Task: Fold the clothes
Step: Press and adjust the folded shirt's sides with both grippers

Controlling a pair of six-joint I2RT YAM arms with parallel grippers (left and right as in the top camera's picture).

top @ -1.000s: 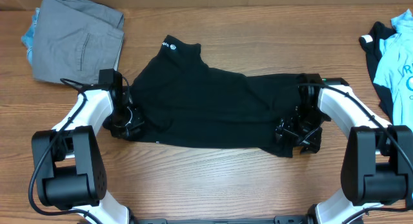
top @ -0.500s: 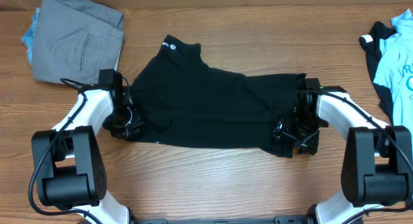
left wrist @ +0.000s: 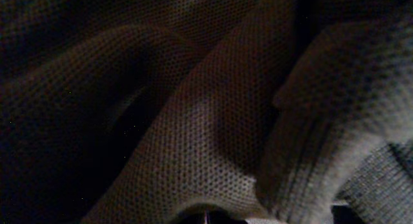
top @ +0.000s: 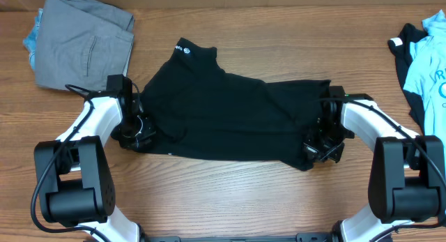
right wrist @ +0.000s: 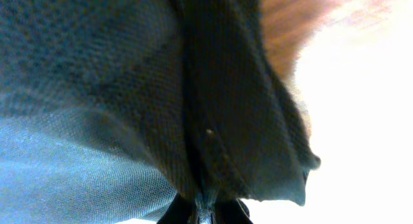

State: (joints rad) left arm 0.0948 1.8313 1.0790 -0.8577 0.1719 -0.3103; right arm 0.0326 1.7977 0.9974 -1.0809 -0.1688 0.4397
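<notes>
Right claw [top: 313,150] tight on white-logoed black T-shirt [top: 230,116]

The black T-shirt [top: 230,116] sprawls across the middle of the table [top: 279,40]. Bare wood runs all along the shirt's far side, open enough for a pass. Beyond the shirt's left end, toward the far corner, a folded grey garment [top: 83,43] is in the way. Well beyond its right end, a light blue shirt [top: 428,57] lies at the table's edge. The left gripper [top: 136,130] and right gripper [top: 319,146] sit with fingers pinched on the shirt's two ends, and their white arms [top: 366,116] fill the near side there. Between the arms, a strip of open wood runs along the shirt's near hem.
</notes>
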